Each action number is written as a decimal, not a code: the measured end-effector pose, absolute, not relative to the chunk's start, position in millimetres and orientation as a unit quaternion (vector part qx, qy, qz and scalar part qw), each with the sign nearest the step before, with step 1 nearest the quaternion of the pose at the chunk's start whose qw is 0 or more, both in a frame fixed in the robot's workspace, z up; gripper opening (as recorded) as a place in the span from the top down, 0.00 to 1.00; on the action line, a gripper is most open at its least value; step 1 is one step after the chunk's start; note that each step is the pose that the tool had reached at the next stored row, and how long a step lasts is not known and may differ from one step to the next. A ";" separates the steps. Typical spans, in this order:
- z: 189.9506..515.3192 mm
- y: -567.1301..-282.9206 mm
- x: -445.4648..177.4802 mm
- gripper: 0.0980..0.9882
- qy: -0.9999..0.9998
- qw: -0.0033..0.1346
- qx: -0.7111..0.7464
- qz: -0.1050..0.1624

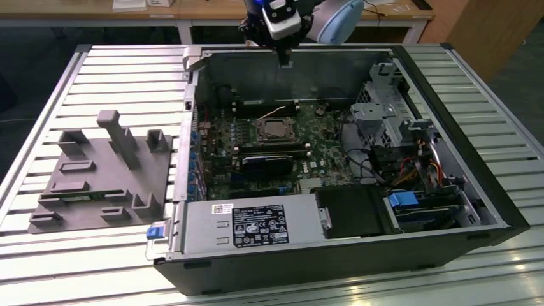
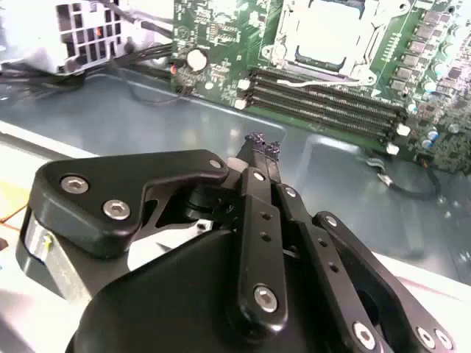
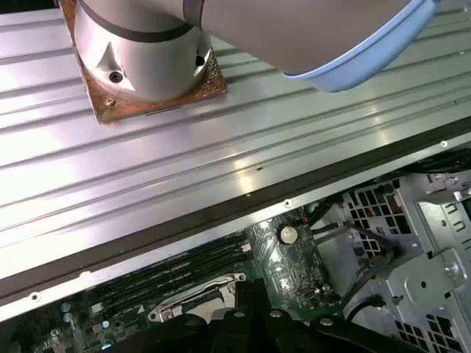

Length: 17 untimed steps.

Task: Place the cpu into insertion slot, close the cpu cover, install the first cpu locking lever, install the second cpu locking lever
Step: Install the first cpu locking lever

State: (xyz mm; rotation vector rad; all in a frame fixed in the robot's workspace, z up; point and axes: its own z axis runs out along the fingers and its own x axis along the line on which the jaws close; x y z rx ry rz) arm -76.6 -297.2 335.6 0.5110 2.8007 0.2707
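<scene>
1. Far over on the exterior view's left there's a grey fixture block [image 1: 102,172] with posts sticking up, sitting on the slatted table [image 1: 51,268] just beside the open pc case [image 1: 340,268]. Nothing cpu-shaped on it that I can make out.
2. Moving in, the green board lies flat in the case, and the insertion slot [image 1: 257,132] sits roughly in the middle of it, just above the long black memory slots [image 1: 272,148].
3. The cpu [image 1: 274,131] looks like it's already in the slot: there's a pale square sitting inside the silvery rim, and the second wrist view shows it too.
4. The cpu cover [image 2: 288,33] seems to be lying flat around the chip like a frame, so I'd say that bit is done as well, though I wouldn't swear to it.
5. The two locking levers I honestly can't read. So: steps one and two probably done, levers unknown.
6. The gripper [image 1: 285,62] hangs above the case's back wall, well apart from the slot. Its fingertips [image 2: 255,137] are clenched together with nothing between them.
7. On the exterior view's right are the metal drive cages [image 1: 383,108] and a bundle of cables.
</scene>
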 end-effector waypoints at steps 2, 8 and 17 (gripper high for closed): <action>344.7 -297.2 -76.6 1.00 0.970 0.140 0.177 0.094; 372.0 -297.2 -76.6 1.00 0.970 0.140 0.177 0.094; 392.5 -297.2 -76.7 1.00 0.971 0.133 0.177 0.091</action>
